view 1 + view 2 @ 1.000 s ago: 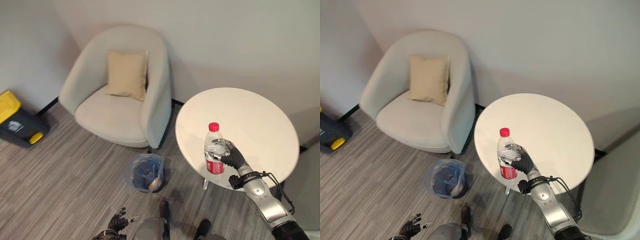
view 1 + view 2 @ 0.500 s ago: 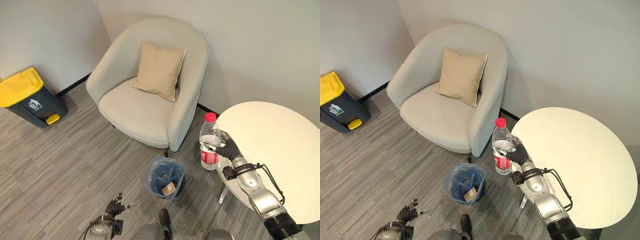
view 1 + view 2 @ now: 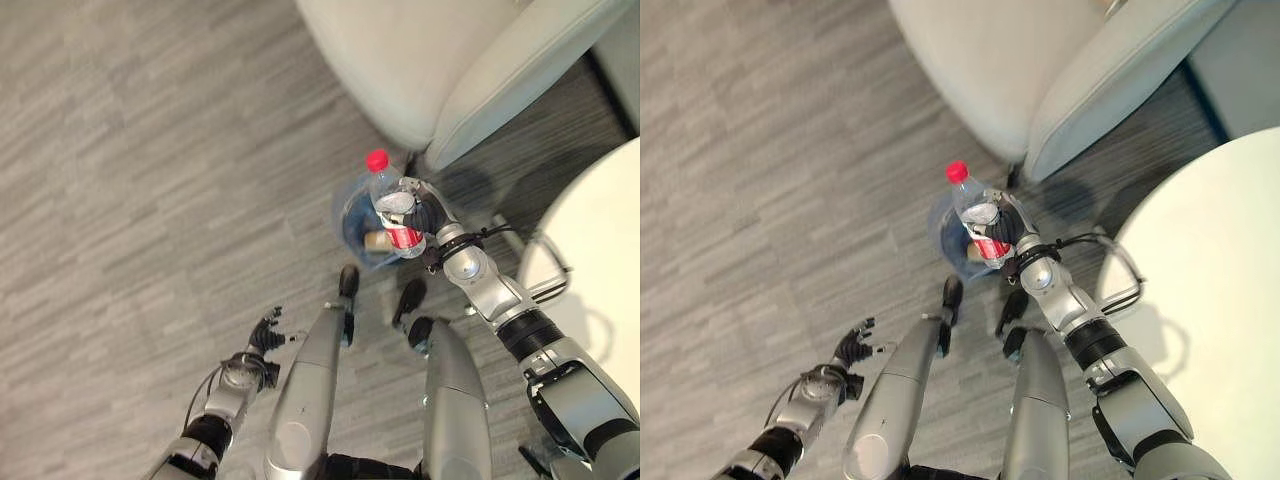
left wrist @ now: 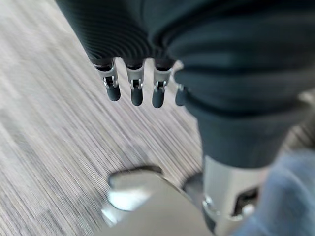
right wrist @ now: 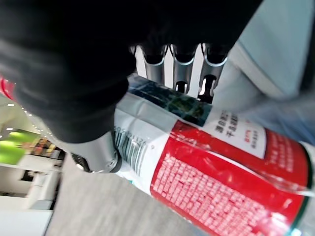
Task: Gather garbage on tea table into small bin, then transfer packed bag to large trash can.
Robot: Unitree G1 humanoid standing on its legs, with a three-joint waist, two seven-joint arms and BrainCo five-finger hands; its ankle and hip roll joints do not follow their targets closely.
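A clear plastic water bottle (image 3: 394, 209) with a red cap and red label is tilted in my right hand (image 3: 428, 213), whose fingers are curled round its middle. The right wrist view shows the red label (image 5: 231, 189) close up under my fingers (image 5: 179, 66). The bottle hangs directly over the small bin (image 3: 358, 228), lined with a blue bag, which stands on the floor with a scrap of brown rubbish inside. My left hand (image 3: 264, 336) hangs low over the grey floor at the lower left, fingers (image 4: 136, 93) straight and holding nothing.
The pale armchair (image 3: 460, 60) stands just beyond the bin. The round white tea table (image 3: 1210, 290) is at the right, its metal leg close to my right arm. Grey striped carpet (image 3: 130, 170) lies open to the left.
The camera has swung down and left. My right hand has carried the bottle off the table's edge to above the small bin. The left hand still hangs idle.
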